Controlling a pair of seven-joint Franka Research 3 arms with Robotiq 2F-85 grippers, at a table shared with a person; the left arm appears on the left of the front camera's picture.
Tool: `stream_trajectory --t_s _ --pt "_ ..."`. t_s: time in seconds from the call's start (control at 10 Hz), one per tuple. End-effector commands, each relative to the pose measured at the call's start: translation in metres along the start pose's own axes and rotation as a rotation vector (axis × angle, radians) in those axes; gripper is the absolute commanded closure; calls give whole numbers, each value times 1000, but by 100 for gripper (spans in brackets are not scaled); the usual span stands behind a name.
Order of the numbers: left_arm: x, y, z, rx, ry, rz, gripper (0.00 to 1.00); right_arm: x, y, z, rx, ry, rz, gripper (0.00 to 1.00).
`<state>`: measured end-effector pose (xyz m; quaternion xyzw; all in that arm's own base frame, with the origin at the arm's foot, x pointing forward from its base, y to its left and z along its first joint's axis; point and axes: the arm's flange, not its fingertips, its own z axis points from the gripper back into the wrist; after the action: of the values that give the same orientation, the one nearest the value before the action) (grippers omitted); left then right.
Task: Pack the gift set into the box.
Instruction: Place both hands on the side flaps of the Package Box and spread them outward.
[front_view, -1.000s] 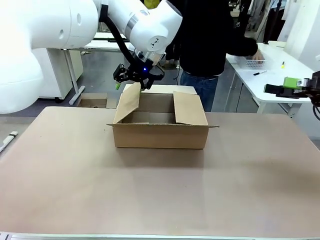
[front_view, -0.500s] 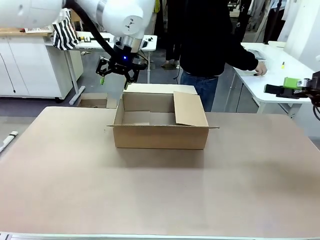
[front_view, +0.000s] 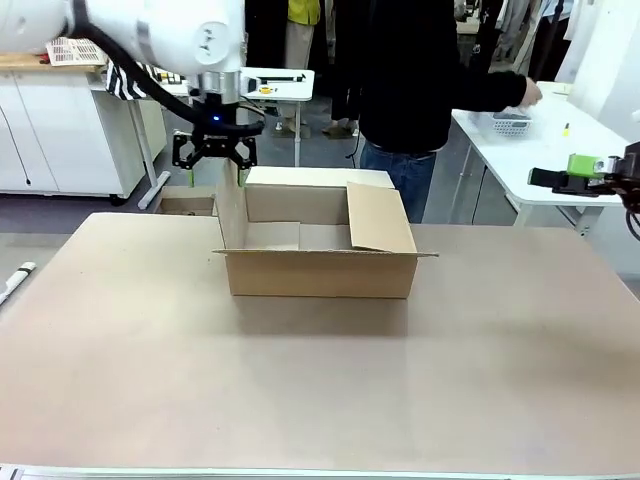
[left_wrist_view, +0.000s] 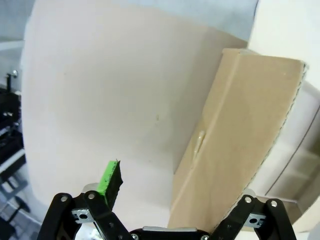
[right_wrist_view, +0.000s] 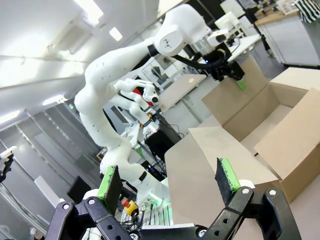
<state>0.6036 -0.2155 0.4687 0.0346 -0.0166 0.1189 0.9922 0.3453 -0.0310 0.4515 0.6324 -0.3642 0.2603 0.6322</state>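
Note:
The box (front_view: 320, 268) is a brown cardboard carton standing open in the middle of the table, its left flap (front_view: 231, 205) upright. My left gripper (front_view: 213, 152) hangs open astride the top edge of that flap. In the left wrist view the flap (left_wrist_view: 240, 135) rises close to the right finger, while the green-padded left finger (left_wrist_view: 111, 179) is over bare table; the left gripper (left_wrist_view: 180, 182) holds nothing. My right gripper (front_view: 560, 175) stays at the far right, off the table. Its wrist view shows the right gripper (right_wrist_view: 170, 182) open and empty, with the box (right_wrist_view: 280, 130) beyond. The gift set is out of view.
A person in a black top (front_view: 420, 80) stands behind the box, one hand (front_view: 530, 92) reaching over a white side table (front_view: 520, 150) at the right with a small basket (front_view: 510, 122). A brown tabletop (front_view: 320, 390) stretches wide in front of the box.
My left gripper has moved left and away from the box's middle. The left flap went from leaning inward to standing upright. The person's hand shifted over the side table.

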Motion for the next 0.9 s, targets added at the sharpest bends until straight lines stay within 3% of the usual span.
stream_trajectory --t_s 0.0,0.2,0.6,0.8 --pt "-24 37 -11 -111 0 15 0 -1 0 -3 9 -26 30 0" --pt "-29 55 -18 -179 2 -1 0 -1 0 -3 9 -26 30 0" --pt "-24 95 -47 -456 2 -141 0 -1 0 -3 9 -26 30 0" --pt "-18 115 -62 -541 26 -93 0 -1 0 -3 9 -26 30 0"
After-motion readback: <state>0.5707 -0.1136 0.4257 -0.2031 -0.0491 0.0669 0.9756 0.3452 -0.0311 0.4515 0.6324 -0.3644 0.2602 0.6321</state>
